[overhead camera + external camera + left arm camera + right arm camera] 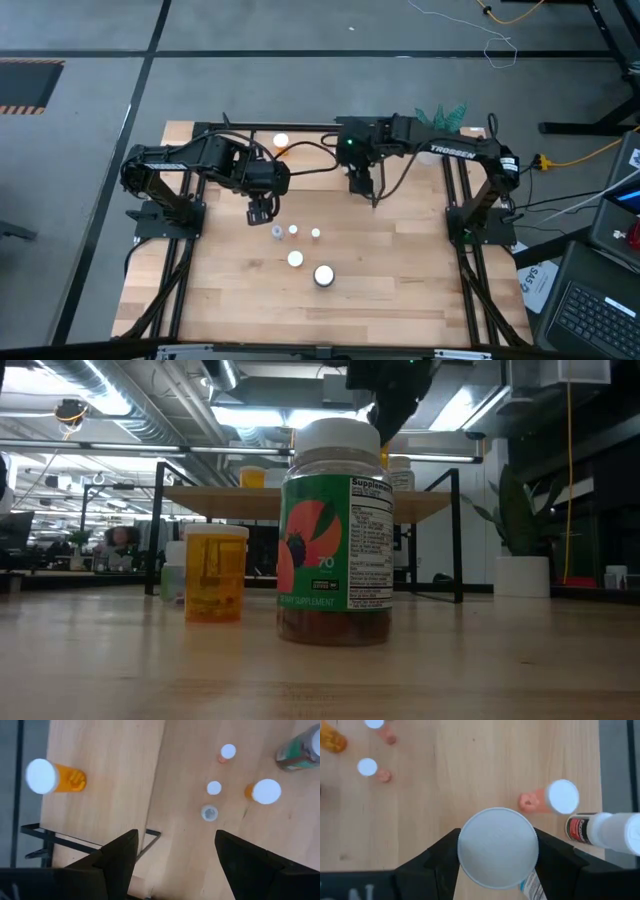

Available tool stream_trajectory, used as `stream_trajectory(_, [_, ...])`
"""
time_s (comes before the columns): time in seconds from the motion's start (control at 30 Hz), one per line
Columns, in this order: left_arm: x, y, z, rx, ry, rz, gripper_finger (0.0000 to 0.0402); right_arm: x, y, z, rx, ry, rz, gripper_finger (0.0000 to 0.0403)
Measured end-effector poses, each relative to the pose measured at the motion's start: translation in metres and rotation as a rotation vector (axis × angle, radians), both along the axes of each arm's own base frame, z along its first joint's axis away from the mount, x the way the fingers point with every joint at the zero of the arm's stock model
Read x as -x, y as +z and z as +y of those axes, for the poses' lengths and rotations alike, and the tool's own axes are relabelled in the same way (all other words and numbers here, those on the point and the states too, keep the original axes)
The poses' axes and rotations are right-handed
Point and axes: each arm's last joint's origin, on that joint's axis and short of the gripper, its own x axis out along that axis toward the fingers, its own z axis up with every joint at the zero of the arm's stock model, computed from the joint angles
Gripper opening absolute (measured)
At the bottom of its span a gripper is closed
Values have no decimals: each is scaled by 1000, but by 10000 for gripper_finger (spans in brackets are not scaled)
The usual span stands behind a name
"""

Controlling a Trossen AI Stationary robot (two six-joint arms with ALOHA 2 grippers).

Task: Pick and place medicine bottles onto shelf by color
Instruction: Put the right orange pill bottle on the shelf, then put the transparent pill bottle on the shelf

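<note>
My right gripper (pixel 365 188) is shut on a white-capped bottle (pixel 497 847) just on the near side of the shelf (pixel 318 138). My left gripper (pixel 175 857) is open and empty, above the table by the shelf's left part (pixel 110 765). An orange bottle (pixel 55 777) stands on that part of the shelf. Several small white-capped bottles (pixel 294 230) stand on their bases mid-table. Nearer the front stand an orange bottle (pixel 215 572) and a big green-labelled bottle (pixel 335 530). My right gripper pinches the bottle between its two fingers (pixel 437 862), one on each opposite side just under the white cap (pixel 470 865). The fingers point down from above. The cap hides the place of contact and the bottle's base. The bottle is upright, and a strip of another bottle's label (pixel 535 887) shows behind it.
A pinkish white-capped bottle (pixel 555 799) and a white bottle with a red label (pixel 600 830) stand near the wood's far edge by my right gripper. A white pot with a green plant (pixel 525 550) stands at the far right. The shelf's black legs (pixel 458 535) rise from the table.
</note>
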Motion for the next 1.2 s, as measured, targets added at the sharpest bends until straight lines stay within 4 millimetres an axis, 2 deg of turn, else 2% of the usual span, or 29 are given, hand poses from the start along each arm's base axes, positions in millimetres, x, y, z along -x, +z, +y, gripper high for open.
stream_trajectory(0.27, [0,0,1,-20,7,-2,260,2,-1,-12,-35,-36,-12,221])
stream_trajectory(0.5, [0,0,1,-21,8,-3,260,3,-1,-14,-48,-43,-19,241])
stream_trajectory(0.77, [0,0,1,-21,8,-3,260,-1,2,-15,-36,-39,-62,245])
stream_trajectory(0.87, [0,0,1,-21,8,-2,260,-2,16,-15,-24,-36,-106,246])
stream_trajectory(1.0, [0,0,1,-21,8,-2,260,5,48,-13,-11,-34,-153,246])
stream_trajectory(1.2, [0,0,1,-21,8,-2,260,37,98,-4,-45,-80,-117,244])
